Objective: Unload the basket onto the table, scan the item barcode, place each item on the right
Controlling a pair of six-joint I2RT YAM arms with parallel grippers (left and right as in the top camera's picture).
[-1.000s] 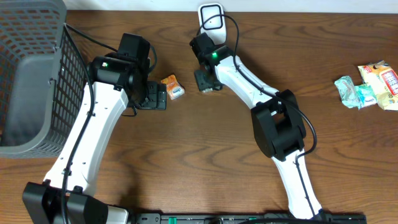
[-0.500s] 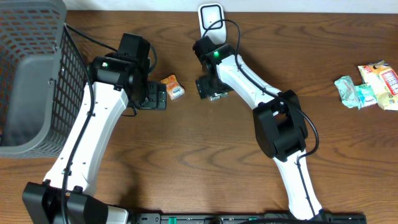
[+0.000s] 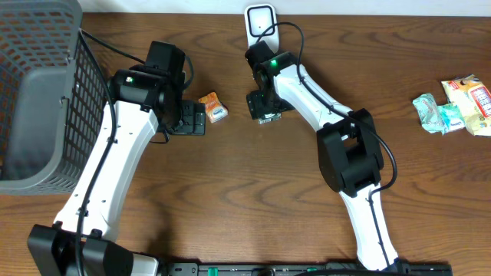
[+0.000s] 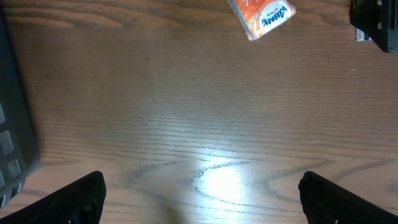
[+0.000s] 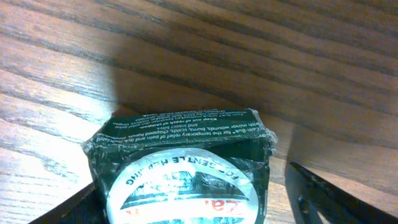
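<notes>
Right fingers (image 5: 323, 196) stood apart astride the green box (image 5: 180, 140) at lower centre; left fingers (image 4: 74, 199) gaped empty. A square, centred clamp was judged necessary before showing the box to the scanner (image 3: 260, 21).

Bright even light; glare on table (image 4: 217, 180); left fingers (image 4: 74, 200) blurred, dark.

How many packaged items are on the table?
4: orange packet by the left gripper, green box under the right gripper, teal packet and yellow packet far right. The basket may hide more.
</notes>
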